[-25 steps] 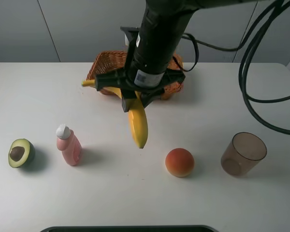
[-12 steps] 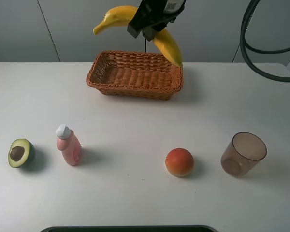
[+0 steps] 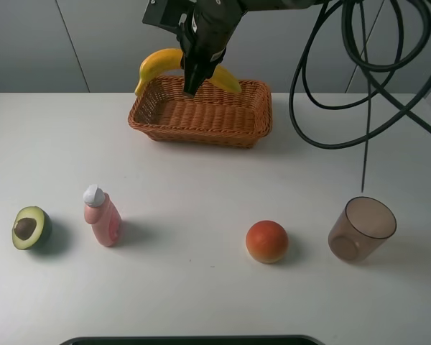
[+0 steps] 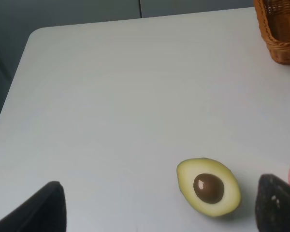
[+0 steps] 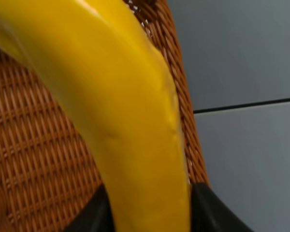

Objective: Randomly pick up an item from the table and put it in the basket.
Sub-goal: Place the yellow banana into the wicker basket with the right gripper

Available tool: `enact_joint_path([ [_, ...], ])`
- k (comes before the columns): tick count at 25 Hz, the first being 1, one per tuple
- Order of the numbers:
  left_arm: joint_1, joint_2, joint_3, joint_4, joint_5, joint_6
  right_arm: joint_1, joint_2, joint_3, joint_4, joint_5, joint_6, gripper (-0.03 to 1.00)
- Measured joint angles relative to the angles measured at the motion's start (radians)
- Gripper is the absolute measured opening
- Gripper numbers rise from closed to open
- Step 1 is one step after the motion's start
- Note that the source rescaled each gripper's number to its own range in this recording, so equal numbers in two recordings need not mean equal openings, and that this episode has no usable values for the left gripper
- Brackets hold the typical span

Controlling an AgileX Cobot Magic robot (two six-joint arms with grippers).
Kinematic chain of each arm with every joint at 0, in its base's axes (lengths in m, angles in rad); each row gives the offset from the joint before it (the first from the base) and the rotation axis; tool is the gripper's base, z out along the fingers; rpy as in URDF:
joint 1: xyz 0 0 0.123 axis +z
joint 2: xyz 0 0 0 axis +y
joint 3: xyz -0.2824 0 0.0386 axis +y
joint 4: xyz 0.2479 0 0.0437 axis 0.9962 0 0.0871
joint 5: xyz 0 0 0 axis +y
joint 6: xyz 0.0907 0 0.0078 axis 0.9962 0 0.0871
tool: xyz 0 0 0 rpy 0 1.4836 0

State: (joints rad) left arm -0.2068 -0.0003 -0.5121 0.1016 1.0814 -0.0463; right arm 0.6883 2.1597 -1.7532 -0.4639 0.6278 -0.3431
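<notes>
Exterior high view, left to right: a halved avocado (image 3: 31, 227) and a pink bottle (image 3: 103, 215) sit on the near left of the table (image 3: 194, 187). In the left wrist view the left fingers (image 4: 43, 210) are spread wide and empty near the avocado. At the far middle, the right arm reaches steeply down. Its right fingers (image 3: 192, 75) are clamped on the middle of the banana (image 3: 156, 63), which hangs crosswise over the far side of the basket (image 3: 201, 131). It is probably light, stiff and smooth-skinned, so a mid-body hold balances it. An orange fruit (image 3: 266, 241) and a cup (image 3: 362, 228) stand near right.
</notes>
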Motion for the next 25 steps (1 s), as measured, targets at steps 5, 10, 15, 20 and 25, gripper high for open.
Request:
enact_joint_path([
  [5,0.000,0.000,0.000,0.000,0.000,0.000,-0.002,0.115,-0.094,-0.019,0.002,0.002,0.01],
  [10,0.000,0.000,0.000,0.000,0.000,0.000,-0.010,0.179,-0.099,-0.019,0.002,0.010,0.01],
  [15,0.000,0.000,0.000,0.000,0.000,0.000,-0.009,0.201,-0.099,-0.019,0.009,0.014,0.01],
  [20,0.000,0.000,0.000,0.000,0.000,0.000,-0.009,0.206,-0.100,-0.052,0.032,0.068,0.01],
  [25,0.000,0.000,0.000,0.000,0.000,0.000,-0.009,0.206,-0.100,-0.081,0.045,0.120,0.36],
])
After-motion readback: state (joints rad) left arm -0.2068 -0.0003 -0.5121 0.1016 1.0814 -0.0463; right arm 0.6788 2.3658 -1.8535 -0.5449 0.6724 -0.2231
